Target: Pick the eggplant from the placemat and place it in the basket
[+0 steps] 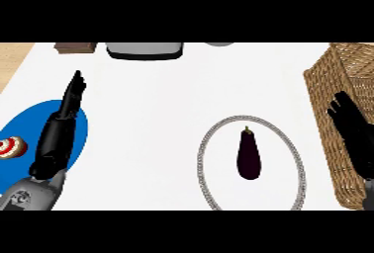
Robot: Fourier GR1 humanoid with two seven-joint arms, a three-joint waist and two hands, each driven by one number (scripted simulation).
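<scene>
Eggplant (248, 159) lies centre-right on a white placemat (208, 184) w/ grey rim, stem up-frame. Right robot hand (349, 123) at right edge, over the basket (332, 74), fingers straight, holding nothing. Left robot hand (64, 118) at left, fingers straight, pointing up-frame, probably above a blue plate (82, 126). White bench (161, 108) underneath.

Eggplant (248, 159) lies on the placemat (208, 183); basket (332, 99) to its right.

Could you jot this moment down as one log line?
eggplant: on placemat, untouched | basket: right | right hand: open, before basket | left hand: open, resting left
</scene>
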